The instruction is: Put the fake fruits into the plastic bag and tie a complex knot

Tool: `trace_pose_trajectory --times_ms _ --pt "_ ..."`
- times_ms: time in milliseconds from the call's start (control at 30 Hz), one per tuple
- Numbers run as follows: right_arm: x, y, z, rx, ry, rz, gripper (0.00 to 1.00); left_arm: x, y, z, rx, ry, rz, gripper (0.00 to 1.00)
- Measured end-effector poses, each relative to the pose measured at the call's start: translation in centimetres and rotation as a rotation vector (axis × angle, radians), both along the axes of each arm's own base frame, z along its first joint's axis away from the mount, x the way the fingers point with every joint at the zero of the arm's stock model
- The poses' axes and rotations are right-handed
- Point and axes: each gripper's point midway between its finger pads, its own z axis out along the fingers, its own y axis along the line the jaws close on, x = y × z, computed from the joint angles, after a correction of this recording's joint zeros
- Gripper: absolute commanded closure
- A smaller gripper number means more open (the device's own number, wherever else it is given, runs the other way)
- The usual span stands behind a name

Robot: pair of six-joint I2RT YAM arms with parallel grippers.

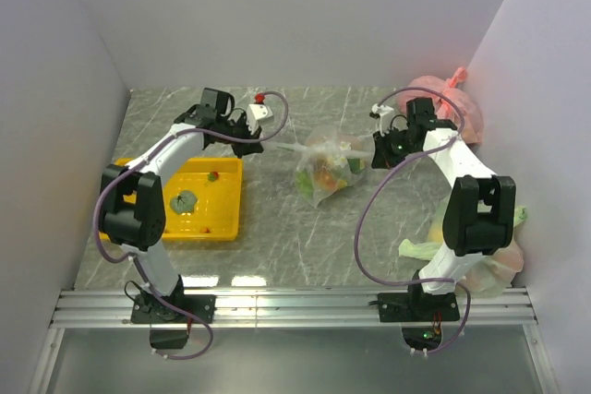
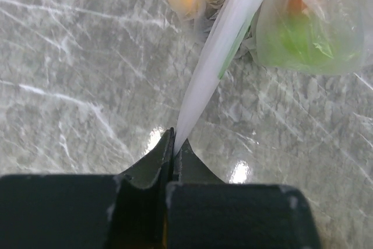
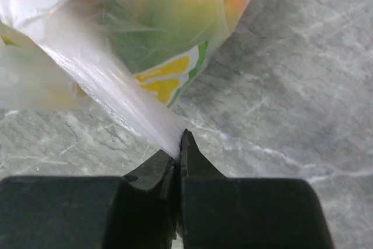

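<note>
While both grippers are clamped on its long handle ends, the plastic bag (image 1: 323,173) lies on the grey marbled table (image 1: 277,251) between them. The fake fruits (image 1: 326,178) show orange and green through the film. The left gripper (image 2: 173,139) pinches one twisted strip drawn taut, and the right gripper (image 3: 179,143) pinches the other, jaws pressed together on the film.

Left of the bag sits the yellow tray (image 1: 228,211), partly under the left arm, with a green piece (image 1: 185,199) and a small red berry (image 1: 213,174) in it. A white bracket (image 1: 259,112) with a red connector is fixed to the left gripper. A pink bag (image 1: 443,103) fills the far right corner behind the right gripper, and pale green bags (image 1: 503,260) crowd the right arm's base.

White walls close the left, back and right sides. Bare tabletop runs from the bag to the near rail (image 1: 295,300).
</note>
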Motion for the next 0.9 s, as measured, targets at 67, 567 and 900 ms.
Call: trace_pose_trajectory --times_ms 67,567,900 --pt "0.1 0.2 -0.5 0.008 -0.003 0.012 1.00 -0.2 0.6 -0.4 -0.008 0.016 0.006 1.00" --pt "1.8 0.5 2.3 0.029 0.001 -0.004 1.00 1.8 0.8 3.3 -0.040 -0.001 0.059 1.00" --pt "-2.1 1.1 -3.8 0.060 0.104 0.043 1.00 -0.4 1.9 -1.4 -0.037 0.142 0.049 1.00"
